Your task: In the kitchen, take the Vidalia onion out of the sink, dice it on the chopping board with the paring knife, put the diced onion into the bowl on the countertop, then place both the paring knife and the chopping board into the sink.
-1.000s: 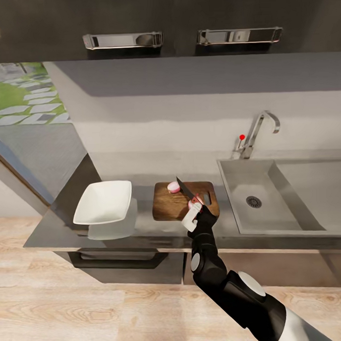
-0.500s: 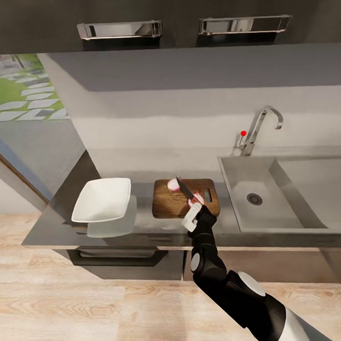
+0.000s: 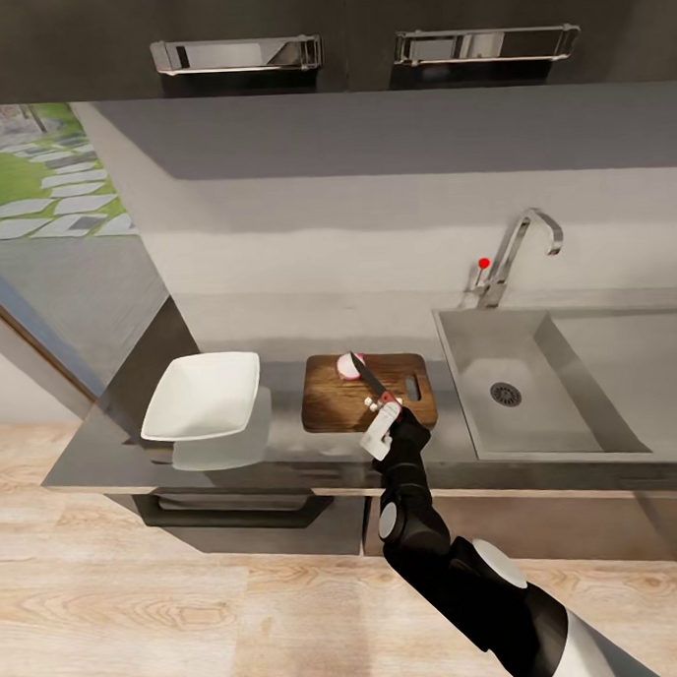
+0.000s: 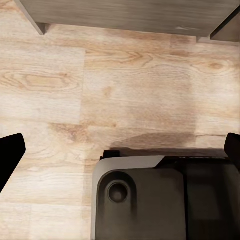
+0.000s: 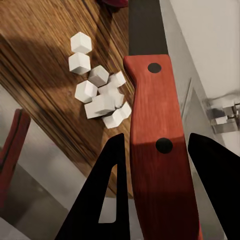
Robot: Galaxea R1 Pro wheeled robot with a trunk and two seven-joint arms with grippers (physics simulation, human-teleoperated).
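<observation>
Right gripper (image 3: pixel 383 415) clamped on the paring knife (image 5: pixel 156 125), both fingers tight against the red handle, blade running up-left across the chopping board (image 3: pixel 331 403) at frame centre. Small white dice (image 5: pixel 102 95) sit on the board just beside the handle; a pink onion remnant (image 3: pixel 348 366) is at the board's top edge by the blade tip. Bowl (image 3: pixel 201 396) left of the board, sink (image 3: pixel 538 394) right. Left gripper (image 4: pixel 120 150) open, holding nothing, over wood floor. Risks: blade sweep scatters dice off the board's near edge; remnant is uncut and could roll off the back onto the countertop (image 3: pixel 284 449)
</observation>
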